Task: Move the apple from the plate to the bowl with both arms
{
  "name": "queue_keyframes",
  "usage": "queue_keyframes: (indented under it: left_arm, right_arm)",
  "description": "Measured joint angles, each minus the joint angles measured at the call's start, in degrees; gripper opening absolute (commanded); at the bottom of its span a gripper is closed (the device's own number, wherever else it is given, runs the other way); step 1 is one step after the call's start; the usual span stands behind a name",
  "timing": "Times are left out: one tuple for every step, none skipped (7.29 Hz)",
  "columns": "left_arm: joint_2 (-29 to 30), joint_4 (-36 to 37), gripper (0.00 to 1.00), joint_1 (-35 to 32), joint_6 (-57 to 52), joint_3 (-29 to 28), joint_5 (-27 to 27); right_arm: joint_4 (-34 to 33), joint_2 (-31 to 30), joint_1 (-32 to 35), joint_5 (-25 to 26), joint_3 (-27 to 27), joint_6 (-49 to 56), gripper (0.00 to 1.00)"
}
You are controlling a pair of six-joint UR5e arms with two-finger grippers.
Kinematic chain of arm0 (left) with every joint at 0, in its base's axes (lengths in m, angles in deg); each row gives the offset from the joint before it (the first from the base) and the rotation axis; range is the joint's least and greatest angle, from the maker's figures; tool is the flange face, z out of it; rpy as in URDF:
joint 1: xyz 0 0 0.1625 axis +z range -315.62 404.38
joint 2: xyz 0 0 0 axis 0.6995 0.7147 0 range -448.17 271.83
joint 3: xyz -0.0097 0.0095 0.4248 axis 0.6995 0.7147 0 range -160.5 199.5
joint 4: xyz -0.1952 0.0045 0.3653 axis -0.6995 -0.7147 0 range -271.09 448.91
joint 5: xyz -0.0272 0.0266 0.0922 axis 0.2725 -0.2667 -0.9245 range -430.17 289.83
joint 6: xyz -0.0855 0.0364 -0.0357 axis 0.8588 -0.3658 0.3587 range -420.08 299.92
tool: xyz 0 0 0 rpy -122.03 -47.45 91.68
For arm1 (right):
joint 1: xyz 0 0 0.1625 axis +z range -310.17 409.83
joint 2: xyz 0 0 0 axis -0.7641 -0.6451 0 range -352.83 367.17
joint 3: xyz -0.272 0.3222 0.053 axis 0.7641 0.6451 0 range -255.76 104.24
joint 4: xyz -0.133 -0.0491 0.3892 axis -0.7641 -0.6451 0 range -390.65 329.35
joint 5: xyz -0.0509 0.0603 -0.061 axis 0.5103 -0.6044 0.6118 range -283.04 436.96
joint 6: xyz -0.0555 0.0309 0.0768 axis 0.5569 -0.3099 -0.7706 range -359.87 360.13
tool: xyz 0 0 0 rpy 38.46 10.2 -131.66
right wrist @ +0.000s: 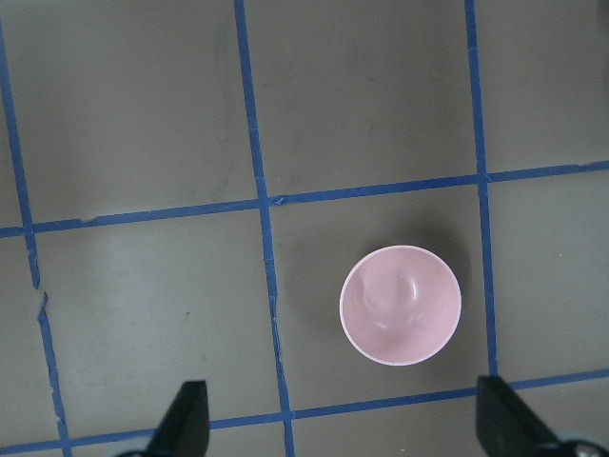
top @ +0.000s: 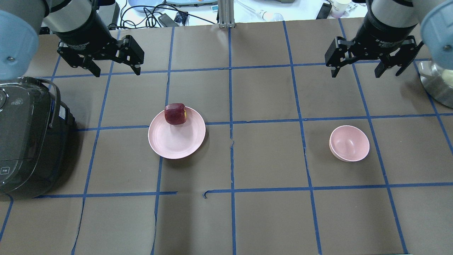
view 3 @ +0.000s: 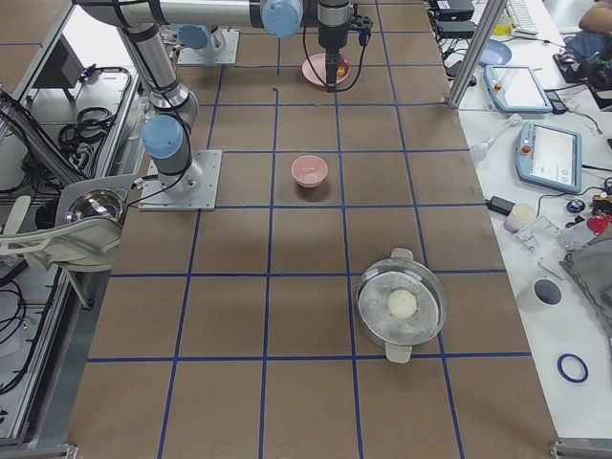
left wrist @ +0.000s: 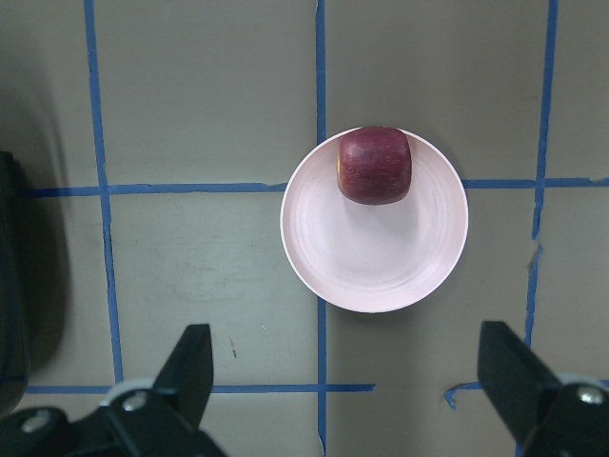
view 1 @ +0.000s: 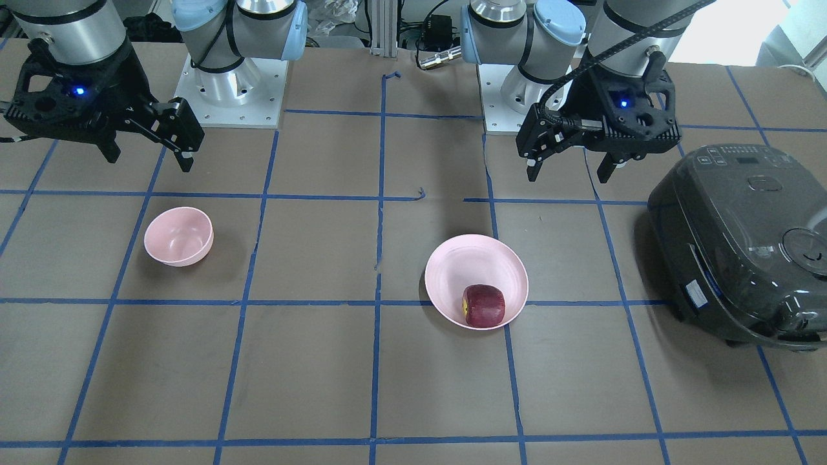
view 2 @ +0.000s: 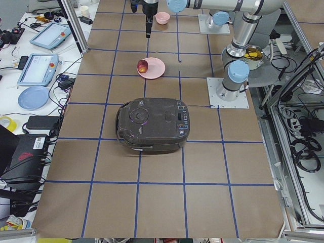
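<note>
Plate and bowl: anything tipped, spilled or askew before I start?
Nothing spilled or damaged. The apple sits off-centre, at the plate's rim on the side away from the robot; the bowl stands upright and empty.

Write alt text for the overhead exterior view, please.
A dark red apple rests at the far rim of a pink plate left of centre; an empty pink bowl sits to its right. The left gripper and right gripper hover open beyond them, holding nothing.
</note>
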Motion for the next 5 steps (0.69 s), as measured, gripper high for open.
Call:
queue_keyframes:
  left_arm:
    - [0.04, 0.00, 1.00, 0.00, 0.00, 0.00, 0.04]
    - [0.06, 0.00, 1.00, -0.01, 0.00, 0.03, 0.04]
    - [0.08, 0.01, 1.00, 0.00, 0.00, 0.05, 0.01]
    - [0.12, 0.00, 1.00, -0.01, 0.00, 0.05, 0.03]
    - [0.15, 0.00, 1.00, 0.00, 0.00, 0.06, 0.05]
  right_arm:
    - [0.06, -0.33, 0.00, -0.22, -0.36, -0.11, 1.00]
    - [0.07, -0.88, 0.00, -0.53, -1.32, -0.17, 1.00]
    - [0.02, -1.52, 0.00, -0.70, -2.44, -0.19, 1.00]
    - [-0.03, -1.84, 0.00, -0.72, -3.26, -0.20, 1.00]
    - [-0.06, -1.93, 0.00, -0.70, -3.60, -0.21, 1.00]
